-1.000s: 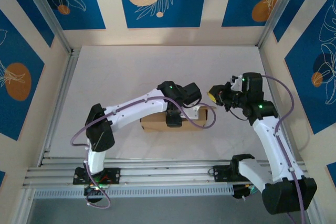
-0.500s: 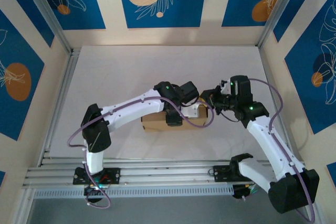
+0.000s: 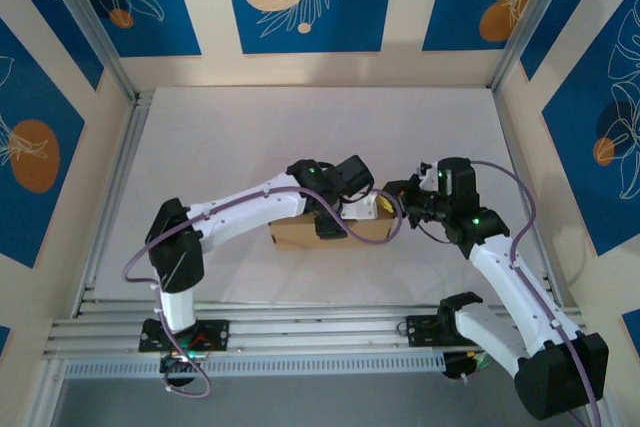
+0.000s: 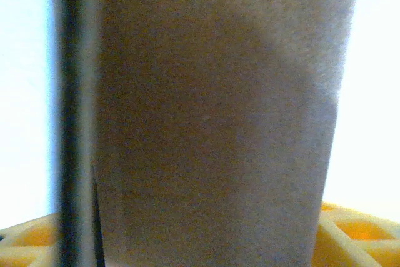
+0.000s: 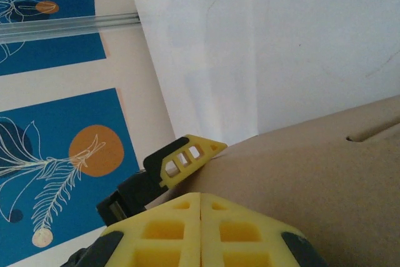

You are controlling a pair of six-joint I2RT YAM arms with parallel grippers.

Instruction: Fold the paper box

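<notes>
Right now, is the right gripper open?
No, the right gripper has its yellow fingers pressed together, with no gap, beside the box.

Paper box (image 4: 212,123): matt, seemingly fibrous cardboard.

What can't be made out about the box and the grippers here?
1. Left wrist: the box, too close, is a blur; whether the left gripper grips it cannot be told.
2. Top: the left arm hides the box's middle, so its flaps' state is unknown.
3. Right wrist: the bottom and right edges cut off the box; whether the shut right gripper touches it is unclear.
</notes>
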